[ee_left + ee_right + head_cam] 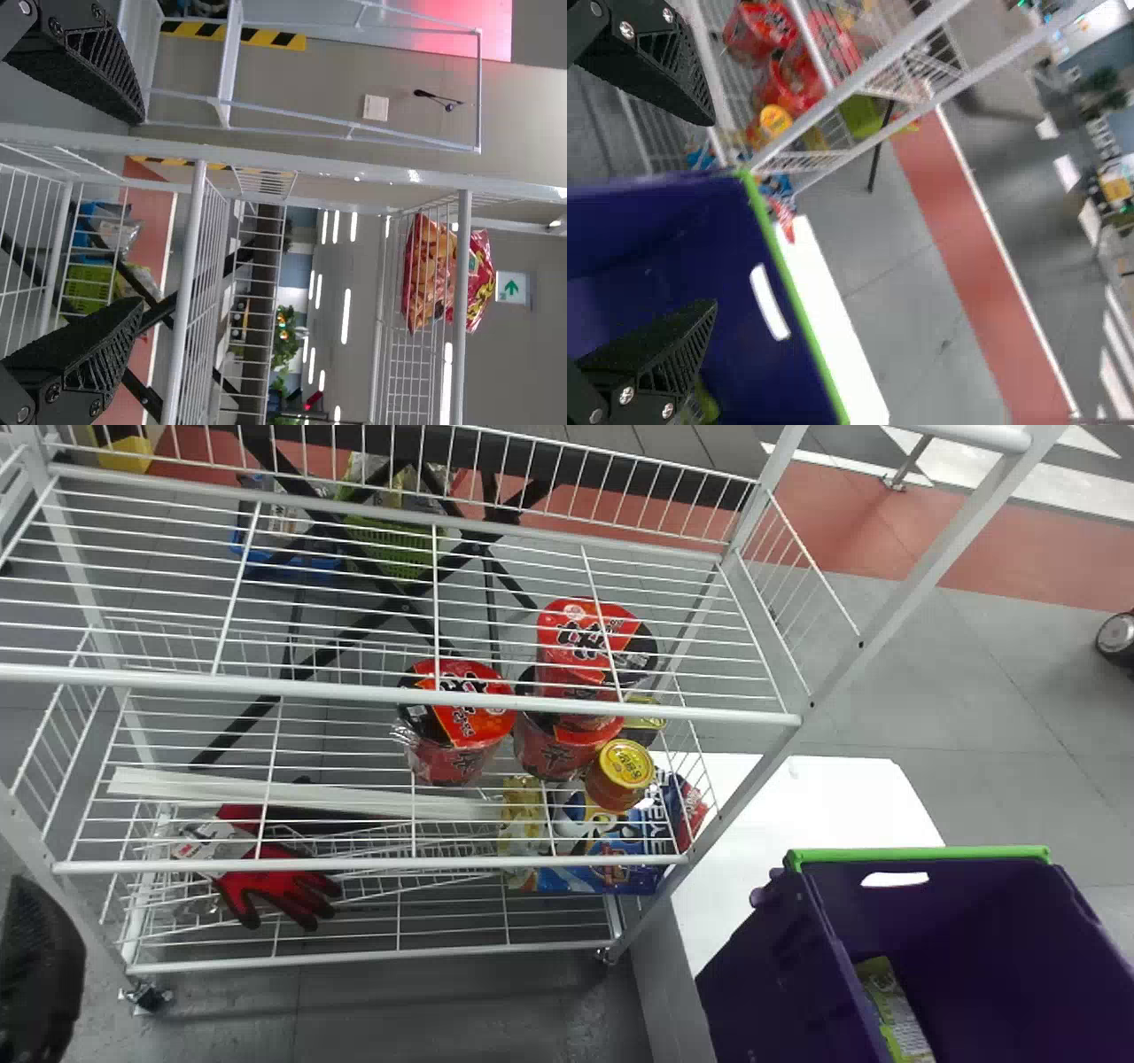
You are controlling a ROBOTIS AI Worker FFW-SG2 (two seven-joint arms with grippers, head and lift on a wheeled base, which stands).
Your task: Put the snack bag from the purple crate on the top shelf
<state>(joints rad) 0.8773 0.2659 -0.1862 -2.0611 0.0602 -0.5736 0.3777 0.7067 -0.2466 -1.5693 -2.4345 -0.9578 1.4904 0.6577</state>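
When locating the snack bag [895, 1010], look inside the purple crate [957, 921], along the left wall. Near the crate, note the right gripper [715, 212], fingers spread wide, gripping nothing. By the white rack [354, 864], note the left gripper [40, 970], likewise spread and empty

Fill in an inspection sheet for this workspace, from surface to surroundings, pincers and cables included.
Surface: white wire rack; red snack bags on an upper shelf.
Job's things: purple crate beside the rack, green-and-yellow bag inside.
Clutter: red tubs, yellow-lidded tub, red glove lower down.
Grippers: left pincer open before the rack; right pincer open at the crate.
Cables: nothing seen.
Surroundings: grey floor, red floor strip.
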